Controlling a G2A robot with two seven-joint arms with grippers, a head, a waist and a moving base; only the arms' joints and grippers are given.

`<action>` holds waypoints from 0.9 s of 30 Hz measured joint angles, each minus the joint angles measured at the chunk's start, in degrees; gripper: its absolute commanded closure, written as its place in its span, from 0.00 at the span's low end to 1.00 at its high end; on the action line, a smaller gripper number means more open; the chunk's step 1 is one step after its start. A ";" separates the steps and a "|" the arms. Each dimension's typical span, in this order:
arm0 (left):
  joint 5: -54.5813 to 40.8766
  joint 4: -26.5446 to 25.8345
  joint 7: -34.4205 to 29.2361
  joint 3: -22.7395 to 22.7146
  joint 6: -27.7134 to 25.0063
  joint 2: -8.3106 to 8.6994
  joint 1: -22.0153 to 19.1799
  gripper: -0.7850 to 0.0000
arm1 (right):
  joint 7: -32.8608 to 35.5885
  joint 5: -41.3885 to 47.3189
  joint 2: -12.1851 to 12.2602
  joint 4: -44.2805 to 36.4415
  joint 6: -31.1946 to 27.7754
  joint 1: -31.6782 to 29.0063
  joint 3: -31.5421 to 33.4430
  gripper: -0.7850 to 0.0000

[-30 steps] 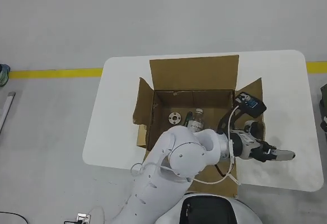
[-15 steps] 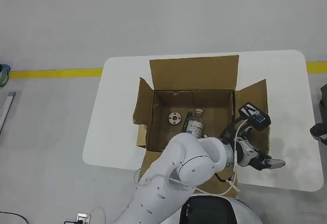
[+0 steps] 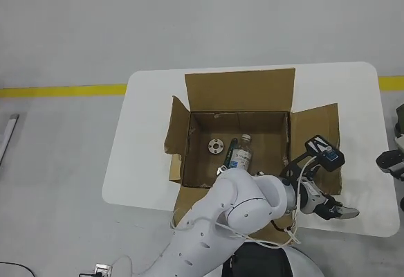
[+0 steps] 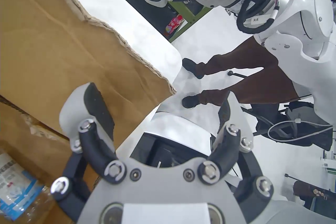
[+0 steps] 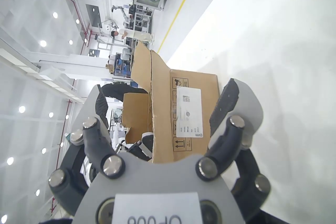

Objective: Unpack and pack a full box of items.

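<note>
The brown cardboard box [image 3: 240, 90] stood open in the middle of the white table [image 3: 147, 138], with a clear labelled plastic bottle [image 3: 241, 154] and a small round metal disc [image 3: 216, 146] on its floor. Unpacking therefore looked unfinished and repacking not begun (a judgement only). The left gripper [image 4: 157, 99] hung over the table's near right corner, just beyond the box's right flap [image 3: 313, 128], jaws spread wide and holding nothing. The right gripper [image 5: 166, 93], off the table's right edge, was likewise wide open and empty.
</note>
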 measured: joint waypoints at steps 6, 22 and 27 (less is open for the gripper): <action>-0.03 0.04 -0.23 -0.11 0.15 0.20 0.02 0.00 | 1.99 -0.70 0.03 0.55 0.61 1.80 -2.40 0.67; -0.32 0.02 -0.29 0.00 0.24 0.60 -0.24 0.00 | 6.25 -3.63 0.34 1.96 3.08 7.15 -7.48 0.74; -0.68 0.06 -0.04 0.14 0.29 0.64 -0.45 0.00 | 6.90 -4.48 0.43 1.84 3.55 8.58 -8.39 0.69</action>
